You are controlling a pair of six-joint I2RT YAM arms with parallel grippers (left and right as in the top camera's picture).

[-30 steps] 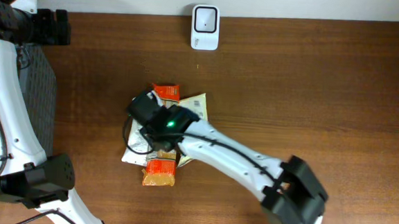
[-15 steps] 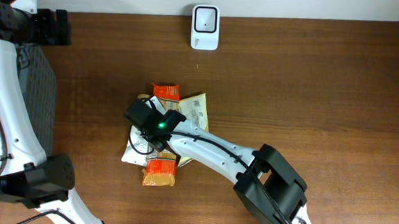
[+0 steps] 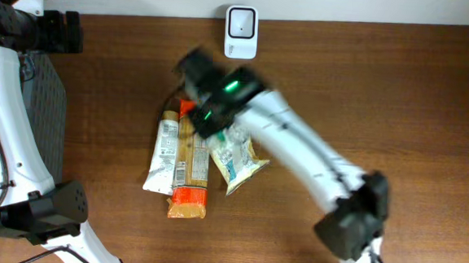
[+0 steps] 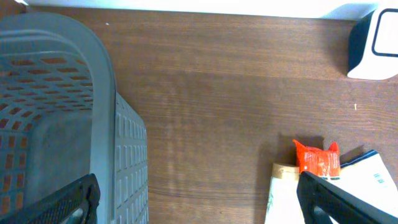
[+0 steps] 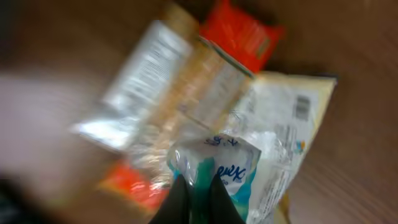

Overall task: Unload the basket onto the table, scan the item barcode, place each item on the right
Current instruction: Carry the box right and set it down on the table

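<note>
Teal-white packet (image 5: 219,163) clamped in right gripper (image 5: 194,190) (view blurred).
We see left gripper (image 4: 198,202) fingers apart, scanner (image 3: 241,32) at table's 12 o'clock.

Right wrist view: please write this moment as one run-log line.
right gripper: shut on white-teal packet | left gripper: open, beside basket | scanner: packet not yet there

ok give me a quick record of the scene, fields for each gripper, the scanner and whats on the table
right gripper: shut on tissue pack, held over the other items, view blurred
left gripper: open, holding nothing, near the grey basket
scanner: white, at the far edge of the table
lying on table: white packet, orange-ended bar, yellowish bag, side by side
scan: tissue pack not yet at the scanner
</note>
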